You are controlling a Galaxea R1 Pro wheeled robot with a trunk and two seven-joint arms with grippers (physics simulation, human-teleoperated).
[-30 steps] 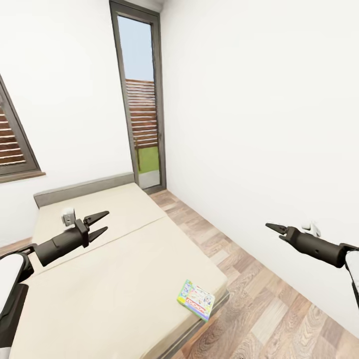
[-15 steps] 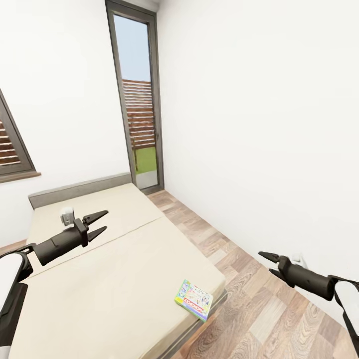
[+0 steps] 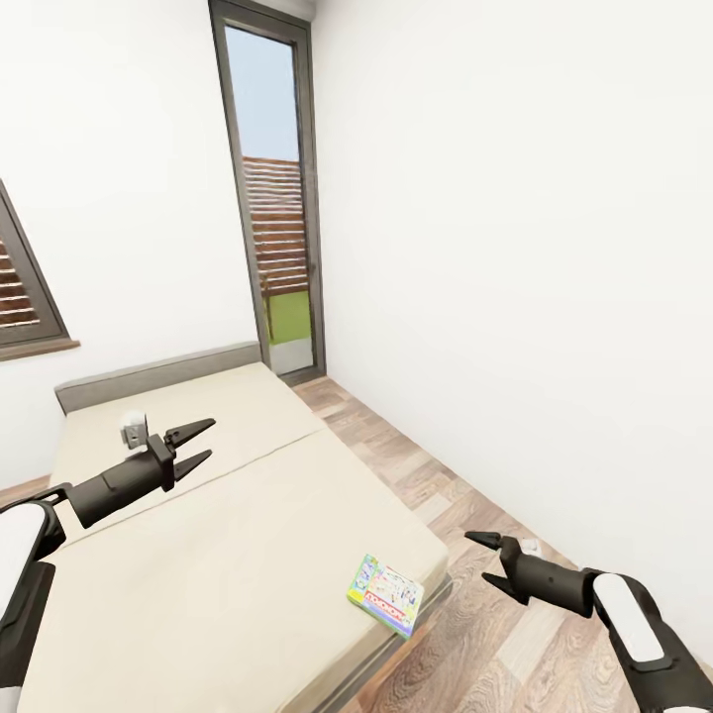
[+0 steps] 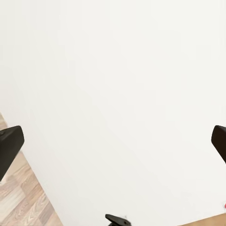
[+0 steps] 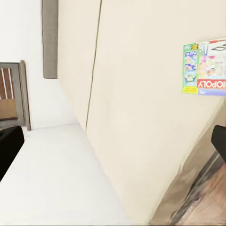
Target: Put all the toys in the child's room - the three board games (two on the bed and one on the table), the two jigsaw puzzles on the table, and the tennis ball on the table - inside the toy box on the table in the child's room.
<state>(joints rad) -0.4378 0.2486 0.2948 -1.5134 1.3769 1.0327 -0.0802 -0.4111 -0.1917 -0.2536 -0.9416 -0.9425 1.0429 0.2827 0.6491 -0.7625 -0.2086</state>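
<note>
A white-green board game [image 3: 388, 594] with a red Monopoly banner lies flat near the bed's [image 3: 228, 535] front right corner; the right wrist view also catches this board game [image 5: 205, 68] on the beige mattress [image 5: 141, 117]. My right gripper [image 3: 489, 566] hangs open and empty low over the wood floor, a short way right of the box. Over the mattress's left half, my left gripper [image 3: 196, 447] is held open and empty, well away from the box. The left wrist view faces the white wall, with its dark fingertips [image 4: 10, 146] at the edges.
White walls stand behind and to the right of the bed. A tall dark-framed window [image 3: 272, 198] is at the far corner and another window [image 3: 25, 287] at the left. A strip of wood-plank floor [image 3: 515, 604] runs between the bed and the right wall.
My right arm has dropped and swung left, from mid-height by the right wall down to just right of the board game. The left arm has stayed put. The view shifted slightly.
</note>
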